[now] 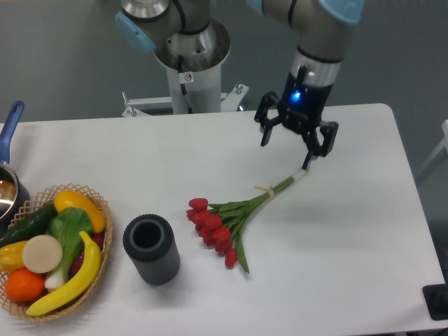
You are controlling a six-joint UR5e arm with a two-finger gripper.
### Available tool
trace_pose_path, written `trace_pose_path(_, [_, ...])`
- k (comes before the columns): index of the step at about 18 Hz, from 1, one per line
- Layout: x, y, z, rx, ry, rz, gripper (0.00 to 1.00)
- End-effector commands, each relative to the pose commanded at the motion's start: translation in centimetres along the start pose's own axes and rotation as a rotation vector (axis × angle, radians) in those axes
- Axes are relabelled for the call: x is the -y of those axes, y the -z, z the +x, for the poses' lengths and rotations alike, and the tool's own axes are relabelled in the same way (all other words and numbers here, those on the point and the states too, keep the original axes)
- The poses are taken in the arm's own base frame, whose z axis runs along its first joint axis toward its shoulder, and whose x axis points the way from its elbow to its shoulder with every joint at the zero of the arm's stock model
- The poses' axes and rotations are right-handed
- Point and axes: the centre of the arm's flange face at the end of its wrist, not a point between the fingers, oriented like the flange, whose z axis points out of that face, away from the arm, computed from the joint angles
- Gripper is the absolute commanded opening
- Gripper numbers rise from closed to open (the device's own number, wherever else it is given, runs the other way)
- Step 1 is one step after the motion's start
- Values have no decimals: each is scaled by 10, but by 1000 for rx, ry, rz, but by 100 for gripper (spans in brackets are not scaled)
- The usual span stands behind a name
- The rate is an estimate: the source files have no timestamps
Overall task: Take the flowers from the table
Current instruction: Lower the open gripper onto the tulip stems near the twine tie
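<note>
White table (364, 231) fills the view beneath a grey backdrop. Gripper (287, 145) hangs with its two fingers spread wide, nothing between them. Flowers (234, 217) lie flat on the table below and left of the gripper; the stem ends reach up toward its right finger, and whether they touch cannot be told. Red heads point away from the gripper. Dark ribbed vase (151, 249) stands upright farther left. Wicker basket (103, 245) of fruit and vegetables sits farthest left.
</note>
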Motion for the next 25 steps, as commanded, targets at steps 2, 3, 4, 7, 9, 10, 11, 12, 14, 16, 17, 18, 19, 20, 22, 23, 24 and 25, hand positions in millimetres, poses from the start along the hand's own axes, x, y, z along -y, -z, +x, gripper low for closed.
trace_pose_path(2, [4, -10, -3, 14, -2, 2, 100])
trace_pose_path(3, [6, -11, -4, 41, -16, 7, 100])
trace_pose_path(4, [5, -17, -2, 54, -26, 12, 100])
trace_pose_path(7, [9, -24, 1, 72, 59, 13, 100])
trace_pose_path(9, [7, -35, -3, 58, 47, -11, 100])
trace_pose_path(10, [7, -40, -5, 47, 19, -43, 99])
trace_pose_path(11, [12, -45, -3, 13, -22, -83, 99])
trace_pose_path(12, [18, -47, -3, -25, -55, -124, 99])
trace_pose_path(14, [20, -48, -10, -83, -94, -193, 99])
trace_pose_path(16, [16, -63, -13, -128, -184, -265, 99])
trace_pose_path(17, [13, -71, -11, -139, -243, -328, 99])
trace_pose_path(18, [18, -85, -3, -157, -301, -387, 98])
trace_pose_path(19, [18, -93, 0, -164, -308, -389, 98])
trace_pose_path(20, [14, -101, 2, -179, -306, -390, 99])
trace_pose_path(22, [4, -121, 8, -188, -299, -373, 99])
trace_pose_path(23, [2, -129, 8, -152, -306, -355, 99])
trace_pose_path(24, [1, -134, 9, -114, -312, -332, 100])
trace_pose_path(25, [-2, -138, 10, -101, -309, -309, 100])
